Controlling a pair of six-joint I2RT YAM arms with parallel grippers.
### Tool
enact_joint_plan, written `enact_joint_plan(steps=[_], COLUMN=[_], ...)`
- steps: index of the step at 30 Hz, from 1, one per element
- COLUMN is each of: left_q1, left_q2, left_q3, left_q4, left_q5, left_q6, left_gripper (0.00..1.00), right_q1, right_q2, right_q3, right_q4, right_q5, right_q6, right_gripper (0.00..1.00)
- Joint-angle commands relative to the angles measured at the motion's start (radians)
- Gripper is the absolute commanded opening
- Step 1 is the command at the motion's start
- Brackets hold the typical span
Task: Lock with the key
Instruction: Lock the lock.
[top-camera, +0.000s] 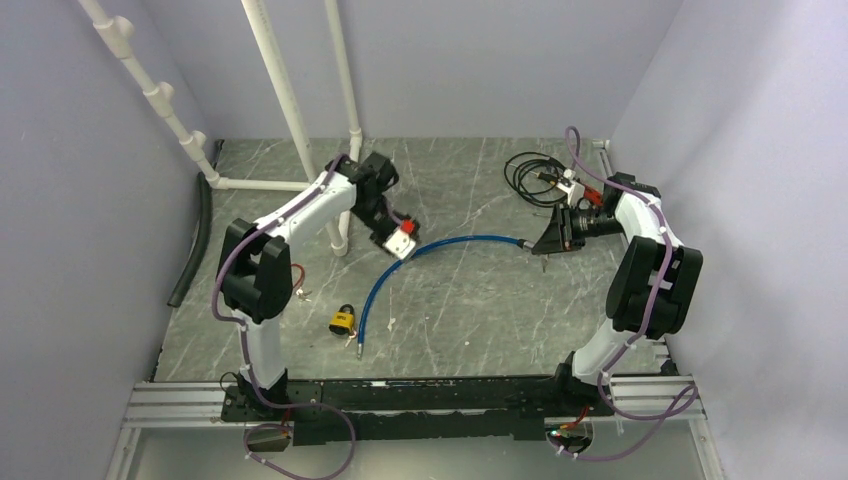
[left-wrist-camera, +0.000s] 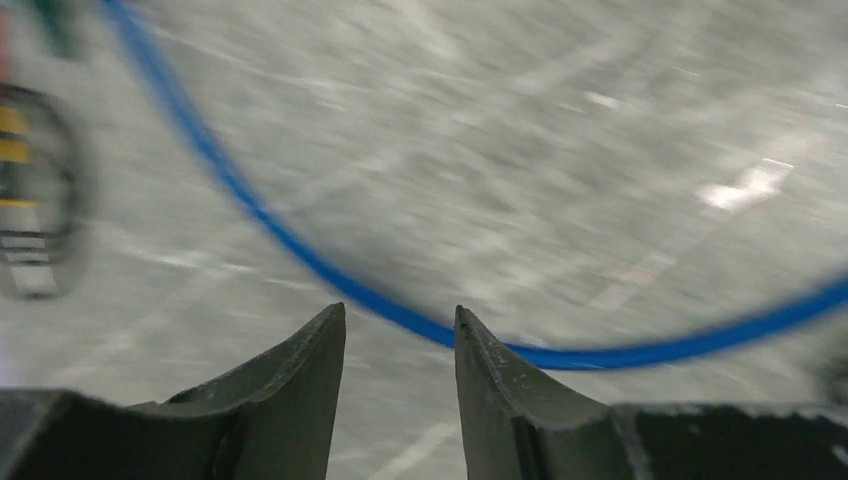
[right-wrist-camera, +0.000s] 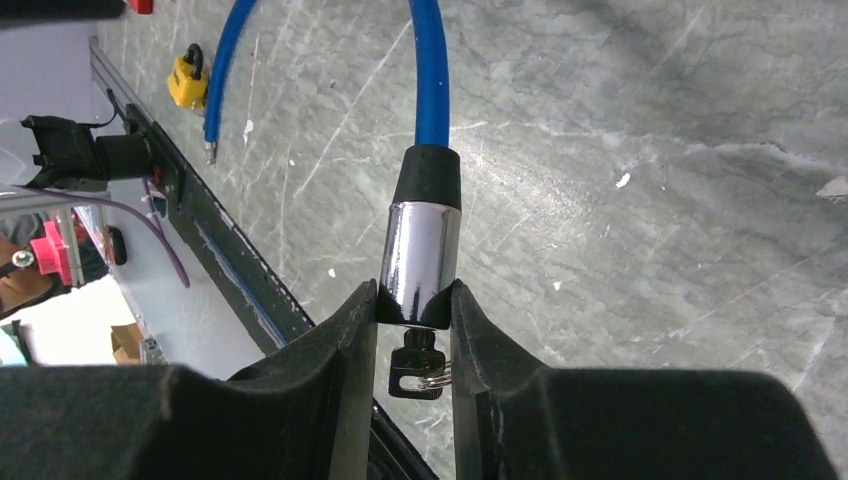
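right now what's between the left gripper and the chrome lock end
Only the blue cable, running from near the left gripper to the chrome lock end; top view.

Grey marbled tabletop (top-camera: 480, 310) — pale lilac walls (top-camera: 470, 70)

Blue cable (top-camera: 440, 245), chrome lock barrel (right-wrist-camera: 420, 262) with black collar, black key (right-wrist-camera: 412, 372), yellow-and-black padlock (top-camera: 343, 320), grey tabletop (top-camera: 470, 320) veined white, matt black fingers (right-wrist-camera: 300, 400), white arms (top-camera: 300, 210) with black joints, purple wiring (top-camera: 351, 440), pale lilac walls (top-camera: 480, 60), white pipes (top-camera: 290, 110)
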Motion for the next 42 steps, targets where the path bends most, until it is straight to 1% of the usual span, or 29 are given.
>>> enact_joint_plan(steps=[1, 5, 10, 13, 15, 19, 23, 29, 34, 38, 42], left_q1=[0.009, 0.007, -0.004, -0.007, -0.021, -0.068, -0.106, -0.119, -0.118, -0.119, -0.119], left_q2=[-0.056, -0.093, -0.198, -0.234, -0.229, -0.192, -0.176, -0.167, -0.161, -0.157, -0.143], left_q3=[-0.172, -0.283, -0.413, -0.482, -0.501, -0.494, -0.515, -0.586, -0.595, -0.644, -0.700], left_q4=[-0.549, -0.547, -0.478, -0.422, -0.369, -0.249, -0.155, -0.068, -0.066, -0.036, 0.060], left_q5=[-0.163, -0.272, -0.325, -0.350, -0.351, -0.323, -0.331, -0.398, -0.439, -0.481, -0.510], left_q6=[0.410, 0.428, 0.462, 0.477, 0.450, 0.338, 0.317, 0.389, 0.423, 0.461, 0.490], left_gripper=[0.47, 0.49, 0.50, 0.51, 0.52, 0.53, 0.53, 0.51, 0.51, 0.52, 0.51], right_q1=[-0.003, -0.003, -0.003, -0.004, -0.004, -0.004, -0.004, -0.003, -0.004, -0.005, -0.005], right_q2=[0.002, 0.017, 0.026, 0.031, 0.032, 0.029, 0.031, 0.034, 0.030, 0.030, 0.033], right_q3=[0.043, 0.063, 0.067, 0.070, 0.072, 0.067, 0.065, 0.075, 0.070, 0.058, 0.052], right_q4=[-0.033, -0.040, -0.032, -0.035, -0.036, -0.039, -0.039, -0.045, -0.050, -0.045, -0.036], right_q5=[-0.001, 0.007, 0.010, 0.008, 0.008, 0.008, 0.005, 0.002, 0.002, -0.001, -0.006], right_q6=[-0.044, -0.045, -0.035, -0.033, -0.033, -0.033, -0.031, -0.036, -0.044, -0.042, -0.037], right_gripper=[0.00, 0.00, 0.00, 0.00, 0.00, 0.00, 0.00, 0.00, 0.00, 0.00, 0.00])
